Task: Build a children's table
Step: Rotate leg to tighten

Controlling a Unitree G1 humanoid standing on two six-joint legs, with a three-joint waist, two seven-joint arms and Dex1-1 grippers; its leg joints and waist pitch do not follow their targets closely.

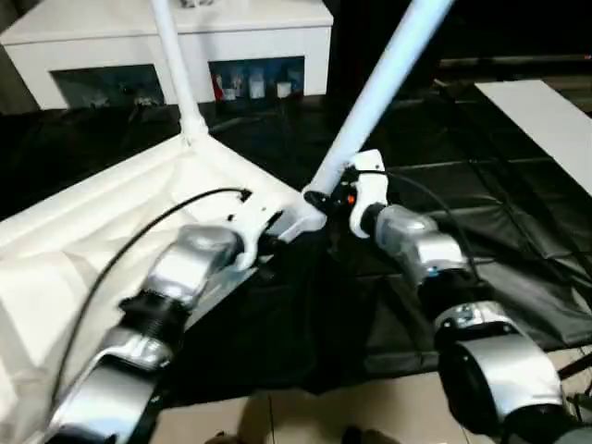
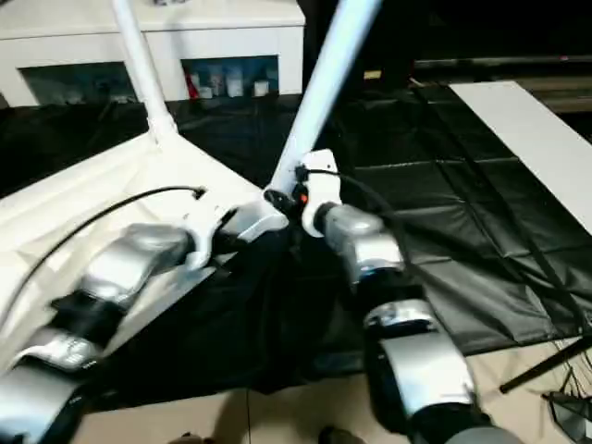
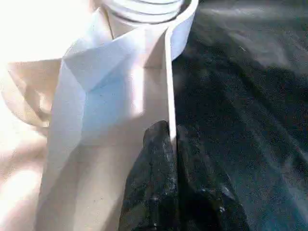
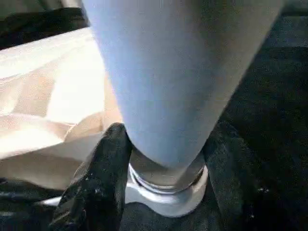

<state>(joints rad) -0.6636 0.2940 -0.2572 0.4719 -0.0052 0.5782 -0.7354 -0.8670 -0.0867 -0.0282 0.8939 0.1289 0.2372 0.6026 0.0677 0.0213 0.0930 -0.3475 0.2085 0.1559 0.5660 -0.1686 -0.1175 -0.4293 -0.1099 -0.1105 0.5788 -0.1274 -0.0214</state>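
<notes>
White plastic makes up the tabletop (image 1: 83, 240), which lies upside down on a black sheet (image 1: 518, 250) on a raised work table, its ribbed underside facing up. One leg (image 1: 171, 55) already stands in the far corner socket. A second leg (image 1: 384, 83) leans steeply in the near corner socket (image 4: 168, 190), its lower end resting in the ring but, by the look of it, not yet seated straight. So the build is roughly half done at best: one leg fitted, one going in, and two corners that cannot be judged from here.

The right gripper (image 4: 159, 159) is closed around the base of the leaning leg, just above the socket, one finger (image 4: 103, 178) pressed against the tube. The left gripper (image 3: 173, 192) pinches the thin edge wall of the tabletop just beside that same socket, holding the top steady.

Behind the table stands a low white cabinet (image 1: 268, 37) with glass doors; through the glass a few small bottles or boxes (image 1: 254, 85) sit on a shelf, too blurred to name. A white board (image 1: 546, 120) lies on the sheet to the right
</notes>
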